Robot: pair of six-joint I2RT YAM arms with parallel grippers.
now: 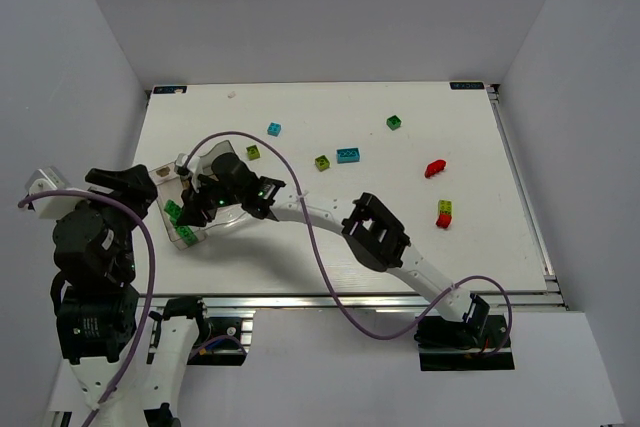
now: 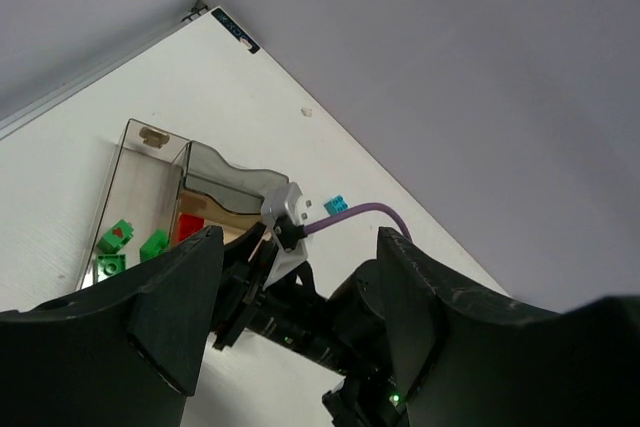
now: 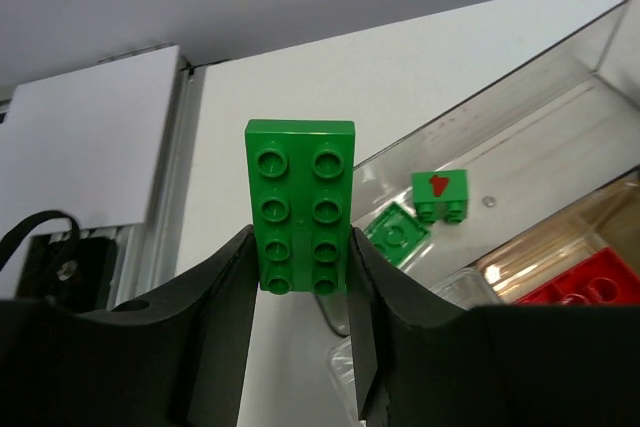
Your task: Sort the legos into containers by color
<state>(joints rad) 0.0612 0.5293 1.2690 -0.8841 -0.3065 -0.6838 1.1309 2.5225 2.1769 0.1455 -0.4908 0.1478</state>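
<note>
Right gripper (image 3: 300, 277) clamps a long green brick (image 3: 300, 182) by one end at the tray (image 3: 560, 107) near the left edge of the table (image 1: 480, 242), while the left gripper (image 2: 300, 317) stands open and empty; risk: on release the brick's overhanging length may tip it over the tray wall or onto the red brick (image 3: 585, 287).

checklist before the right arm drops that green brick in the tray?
1. Grip: right jaws shut on held green brick, sitting square between them: ok.
2. Target: sorted green bricks lie in the tray end compartment: ok.
3. Red brick is in the neighbouring compartment, walled off: ok.
4. Held green brick over the green compartment: cannot tell, the arm hides it from above.
5. Left jaws open, empty, well above the tray: clearance ok.
</note>
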